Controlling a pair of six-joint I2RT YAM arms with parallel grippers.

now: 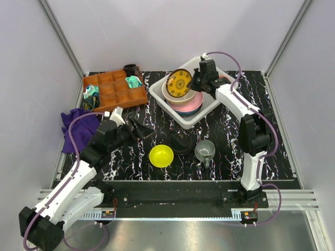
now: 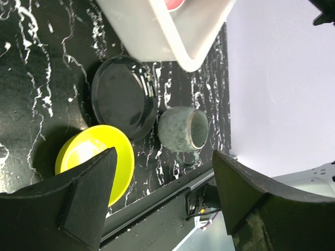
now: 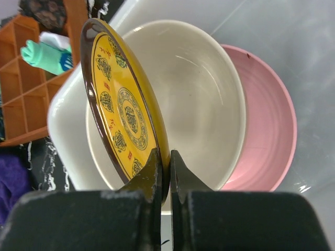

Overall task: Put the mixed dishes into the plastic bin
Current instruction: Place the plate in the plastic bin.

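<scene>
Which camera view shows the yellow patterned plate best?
The right wrist view: the yellow patterned plate stands close and on edge, its rim pinched in the right gripper, its pattern clear. The top view shows it small, over the plastic bin. The left wrist view does not show it.

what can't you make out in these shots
- Top view: dishes under the pink plate in the plastic bin, covered; only a bluish edge shows.
- Left wrist: small yellow bowl, near side behind a finger of the left gripper.
- Right wrist: yellow patterned plate, back turned away.
- Top view: wooden tray contents, too small.
</scene>
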